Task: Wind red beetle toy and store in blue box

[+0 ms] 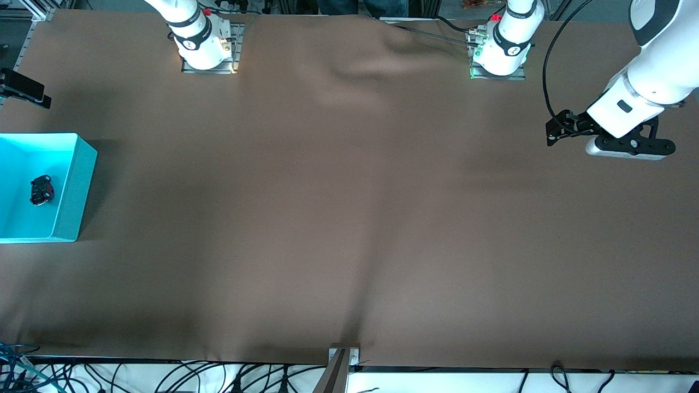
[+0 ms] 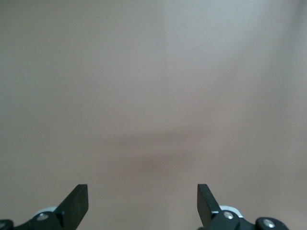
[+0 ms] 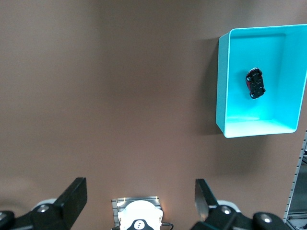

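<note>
The red beetle toy (image 1: 41, 190) lies inside the blue box (image 1: 76, 185), which sits on the brown cloth-covered table (image 1: 349, 229) at the right arm's end. The toy rests on the box floor tipped onto its side or back, so that mostly its black underside and wheels show, with only a sliver of red along one edge; it touches none of the walls and sits roughly in the middle of the floor. The right wrist view shows the same thing from high above: the toy (image 3: 255, 83) dark against the bright cyan floor, with the box wall (image 3: 221, 81) casting a narrow shadow on the cloth beside it. The right gripper (image 3: 140, 201) is raised well above the table over the area near its own base (image 3: 139, 218), whose white mount shows between the fingers; its two black fingers (image 3: 72, 196) are spread wide apart and hold nothing. In the front view only the right arm's base and lower link (image 1: 199, 33) are visible at the top edge, the hand's black fingers showing at the left edge of that picture. The left gripper (image 1: 554, 131) hangs over bare cloth at the left arm's end of the table, well apart from the box, pointing straight down from its white wrist (image 1: 628, 112). In the left wrist view its fingers (image 2: 76, 203) are likewise spread wide with nothing between them, only plain brown cloth below.
</note>
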Controlling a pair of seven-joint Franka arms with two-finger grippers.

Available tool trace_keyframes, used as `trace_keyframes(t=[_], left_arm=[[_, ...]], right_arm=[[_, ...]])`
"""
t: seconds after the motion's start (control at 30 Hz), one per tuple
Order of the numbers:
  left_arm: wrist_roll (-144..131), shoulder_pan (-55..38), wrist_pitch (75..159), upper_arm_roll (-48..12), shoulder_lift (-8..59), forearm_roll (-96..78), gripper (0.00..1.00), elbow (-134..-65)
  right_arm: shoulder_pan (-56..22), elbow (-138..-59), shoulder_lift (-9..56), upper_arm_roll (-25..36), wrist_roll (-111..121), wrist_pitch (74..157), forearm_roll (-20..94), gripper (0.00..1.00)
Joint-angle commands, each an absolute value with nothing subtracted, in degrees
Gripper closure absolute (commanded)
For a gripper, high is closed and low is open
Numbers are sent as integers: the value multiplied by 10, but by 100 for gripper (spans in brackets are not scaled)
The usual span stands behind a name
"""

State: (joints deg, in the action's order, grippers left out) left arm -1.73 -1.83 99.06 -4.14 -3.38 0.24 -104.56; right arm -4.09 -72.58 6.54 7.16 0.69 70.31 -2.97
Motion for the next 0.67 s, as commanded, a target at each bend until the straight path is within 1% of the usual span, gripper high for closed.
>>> trace_keyframes(t=[0.0, 0.1, 0.17, 0.63], left_arm=[[-19, -16, 978, -44, -28, 9, 0, -1030], [-19, -16, 978, -44, -28, 9, 0, -1030], [-19, -16, 978, -44, -27, 9, 0, -1030], [-19, -15, 978, -44, -27, 9, 0, -1030]], right_arm=[[-25, -861, -30, 48, -10, 772, -39, 0], [-25, -899, -49, 48, -10, 806, -39, 0], [-25, -911, -51, 49, -9, 820, -39, 0], [-25, -908, -41, 46, -4, 810, -51, 0]])
